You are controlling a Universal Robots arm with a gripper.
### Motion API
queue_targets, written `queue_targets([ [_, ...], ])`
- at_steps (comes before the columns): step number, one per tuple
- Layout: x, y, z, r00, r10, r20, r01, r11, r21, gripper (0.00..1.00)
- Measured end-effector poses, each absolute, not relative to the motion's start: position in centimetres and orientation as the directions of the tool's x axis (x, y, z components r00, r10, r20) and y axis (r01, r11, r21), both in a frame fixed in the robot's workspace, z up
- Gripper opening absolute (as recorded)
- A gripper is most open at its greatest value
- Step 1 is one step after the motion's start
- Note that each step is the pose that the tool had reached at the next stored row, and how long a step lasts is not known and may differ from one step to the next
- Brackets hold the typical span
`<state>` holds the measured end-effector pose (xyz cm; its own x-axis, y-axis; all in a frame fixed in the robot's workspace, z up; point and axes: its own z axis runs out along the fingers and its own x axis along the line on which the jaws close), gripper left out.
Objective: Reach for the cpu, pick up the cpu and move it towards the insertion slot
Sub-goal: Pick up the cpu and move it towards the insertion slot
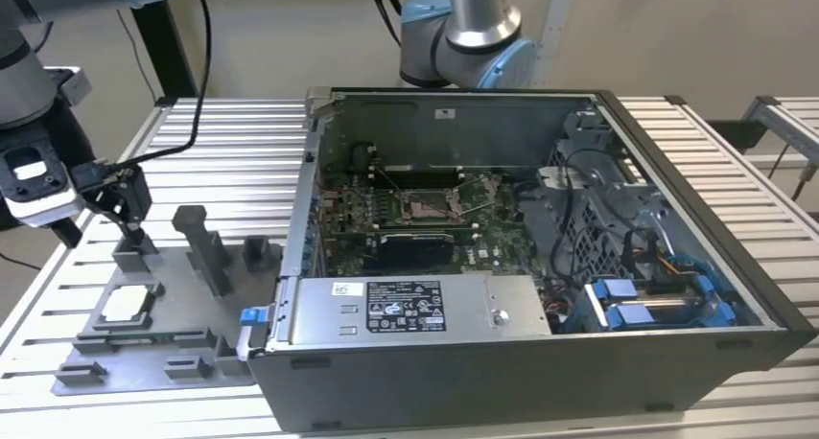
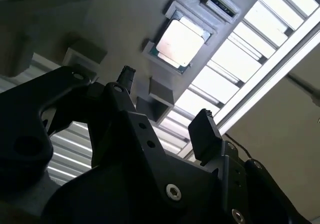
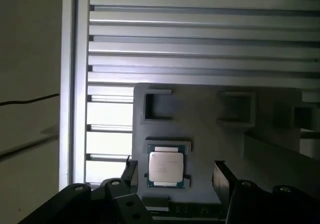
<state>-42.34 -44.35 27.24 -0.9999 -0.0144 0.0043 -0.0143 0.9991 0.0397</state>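
Cpu (image 3: 166, 168) rests in grey fixture (image 3: 210, 134); arm (image 1: 26, 75) poised above, jaws spread apart

The arm (image 1: 23, 65) enters from the exterior view's upper left, and its grey wrist (image 1: 33, 175) sits just above the end effector (image 1: 96, 223), which points down at a slight tilt. In both wrist views the end effector (image 2: 165, 106) (image 3: 175, 174) has its jaws spread wide. The two black fingers (image 2: 204, 129) (image 3: 220, 174) are well apart, with their dark linkages (image 2: 125, 149) behind them.
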Motion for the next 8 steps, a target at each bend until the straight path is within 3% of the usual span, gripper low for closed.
queue_targets([
  [8,-42.3,-45.4,25.7,-1.0,-0.014,0.004,-0.014,0.999,0.04,1.0],
])
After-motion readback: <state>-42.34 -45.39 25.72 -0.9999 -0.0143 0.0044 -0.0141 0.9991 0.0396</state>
